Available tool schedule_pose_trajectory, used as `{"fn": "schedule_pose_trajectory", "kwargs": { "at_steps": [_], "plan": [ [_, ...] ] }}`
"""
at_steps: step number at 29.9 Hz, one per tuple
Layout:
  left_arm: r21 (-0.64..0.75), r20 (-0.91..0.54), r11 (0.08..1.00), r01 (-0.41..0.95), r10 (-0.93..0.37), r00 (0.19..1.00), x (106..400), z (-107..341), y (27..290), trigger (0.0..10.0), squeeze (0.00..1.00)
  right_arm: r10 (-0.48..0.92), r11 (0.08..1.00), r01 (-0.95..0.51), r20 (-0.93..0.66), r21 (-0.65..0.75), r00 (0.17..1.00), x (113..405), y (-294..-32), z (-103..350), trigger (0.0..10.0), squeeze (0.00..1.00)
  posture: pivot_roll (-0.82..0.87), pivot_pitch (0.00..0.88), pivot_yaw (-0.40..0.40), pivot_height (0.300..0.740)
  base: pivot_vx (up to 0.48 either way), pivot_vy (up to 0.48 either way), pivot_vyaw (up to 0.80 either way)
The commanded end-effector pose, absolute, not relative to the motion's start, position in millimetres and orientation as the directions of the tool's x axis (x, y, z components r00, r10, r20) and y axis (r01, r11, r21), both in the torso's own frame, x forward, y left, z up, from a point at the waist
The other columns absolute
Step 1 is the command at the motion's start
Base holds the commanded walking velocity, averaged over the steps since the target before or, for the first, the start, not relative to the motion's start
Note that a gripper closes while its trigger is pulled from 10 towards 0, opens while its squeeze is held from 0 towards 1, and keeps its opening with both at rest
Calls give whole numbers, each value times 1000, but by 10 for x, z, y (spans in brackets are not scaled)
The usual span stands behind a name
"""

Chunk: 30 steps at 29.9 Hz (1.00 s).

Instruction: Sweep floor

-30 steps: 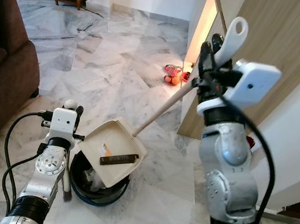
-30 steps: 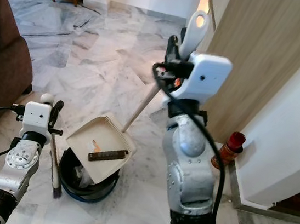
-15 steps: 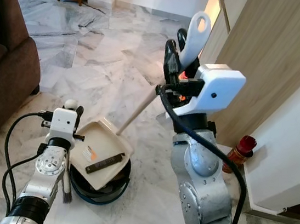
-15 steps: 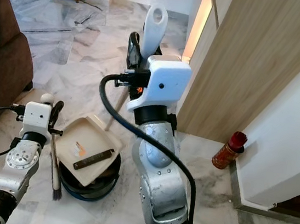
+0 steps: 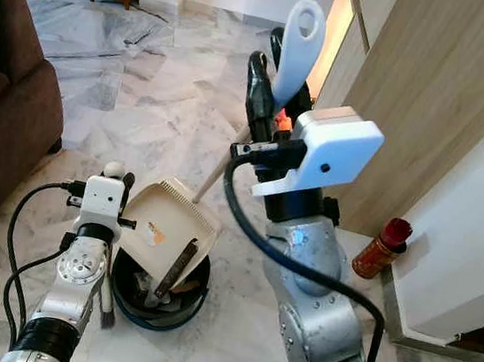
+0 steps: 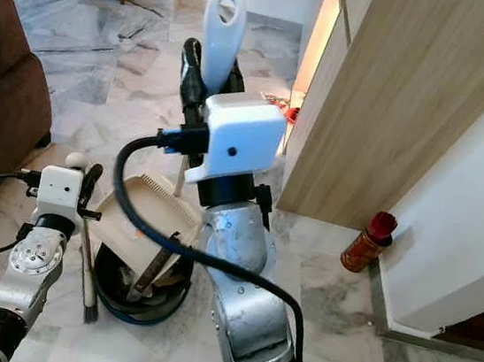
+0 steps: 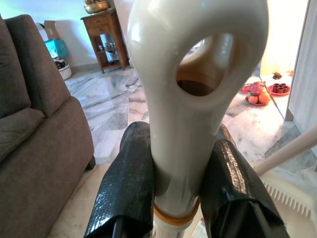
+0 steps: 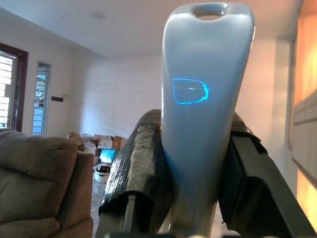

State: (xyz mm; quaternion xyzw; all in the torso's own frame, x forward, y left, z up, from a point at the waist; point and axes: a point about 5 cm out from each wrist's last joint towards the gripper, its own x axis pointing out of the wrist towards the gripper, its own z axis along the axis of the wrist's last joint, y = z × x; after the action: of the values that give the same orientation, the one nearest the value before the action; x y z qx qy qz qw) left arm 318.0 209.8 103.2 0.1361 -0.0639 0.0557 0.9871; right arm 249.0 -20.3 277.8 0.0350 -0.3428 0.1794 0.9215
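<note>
Now the right tool (image 5: 274, 105) squeezes the dustpan handle (image 5: 298, 41) and tips the dustpan (image 5: 169, 225) over the black bin (image 5: 133, 296), the left tool (image 5: 121, 185) grips the brush (image 5: 108, 293), so sweeping looks nearly done and only dumping is left.
</note>
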Motion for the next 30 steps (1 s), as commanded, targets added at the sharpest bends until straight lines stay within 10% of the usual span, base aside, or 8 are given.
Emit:
{"fn": "schedule_pose_trajectory", "kwargs": {
  "at_steps": [1,15,30],
  "plan": [
    [261,195,956,-133,82,977,3184,1108,2076,10000,0,300,933,-348,728,-91,616,2371,-201,2935,10000,0,-44,72,-93,740,0,0,0],
    [269,195,955,-124,72,978,3192,1112,2053,10000,0,294,949,-280,727,-145,620,2406,-197,2898,10000,0,-43,67,-94,740,0,0,0],
    [264,192,957,-120,70,979,3201,1115,2044,10000,0,0,989,104,707,-104,707,2935,-983,2941,10000,0,-47,79,-89,740,0,0,0]
  ]
}}
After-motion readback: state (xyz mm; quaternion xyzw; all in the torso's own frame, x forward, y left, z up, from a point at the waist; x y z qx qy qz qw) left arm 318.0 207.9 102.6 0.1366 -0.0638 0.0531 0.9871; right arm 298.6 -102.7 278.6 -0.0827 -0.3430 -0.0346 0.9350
